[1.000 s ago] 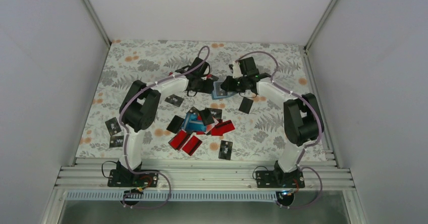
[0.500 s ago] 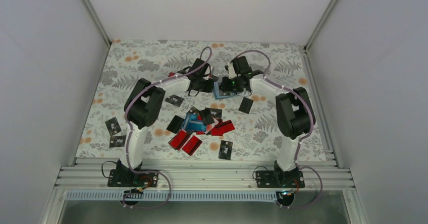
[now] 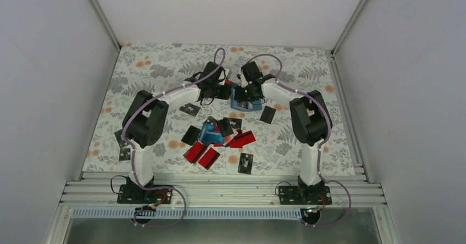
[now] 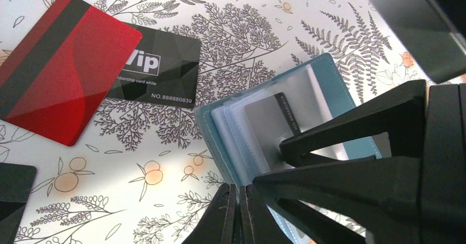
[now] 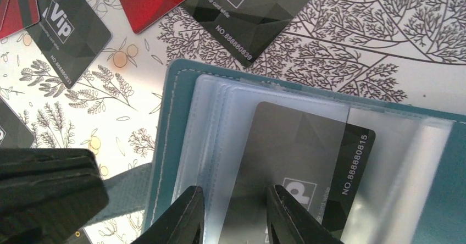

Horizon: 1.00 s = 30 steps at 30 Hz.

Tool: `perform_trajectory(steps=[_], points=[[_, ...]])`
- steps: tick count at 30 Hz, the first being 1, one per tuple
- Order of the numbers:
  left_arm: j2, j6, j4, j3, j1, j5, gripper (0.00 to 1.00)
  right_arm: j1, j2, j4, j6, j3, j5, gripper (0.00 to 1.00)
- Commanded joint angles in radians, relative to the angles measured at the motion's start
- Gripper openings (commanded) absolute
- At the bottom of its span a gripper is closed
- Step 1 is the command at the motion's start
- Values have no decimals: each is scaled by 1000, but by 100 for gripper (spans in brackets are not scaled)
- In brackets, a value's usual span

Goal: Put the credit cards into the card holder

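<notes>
On the floral bench (image 3: 165, 62), soft teal clear-sleeved card holder (image 5: 170, 123), flap pinched by left tool (image 4: 238, 200), downturned right tool (image 5: 235, 193) spread above.

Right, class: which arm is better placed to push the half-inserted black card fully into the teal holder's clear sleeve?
Right. The open right hand hangs directly over the black VIP card protruding from the teal soft card holder; the left hand is pinching the holder's cover.
</notes>
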Motion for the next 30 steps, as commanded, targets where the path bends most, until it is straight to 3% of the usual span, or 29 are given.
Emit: perform_trajectory(steps=[1,6,14,24,30], points=[[-29,9,33,-10,2,32,2,30,9,-31,-7,38,44,30],[-34,13,27,-19,2,19,2,31,2,-41,13,37,87,21],[-62,13,24,-31,2,7,2,33,2,-75,18,36,180,20],[-86,29,-8,-23,3,-17,2,32,-44,-127,20,48,353,23],[-87,30,-13,-30,2,-20,2,22,-69,-134,25,38,384,32]])
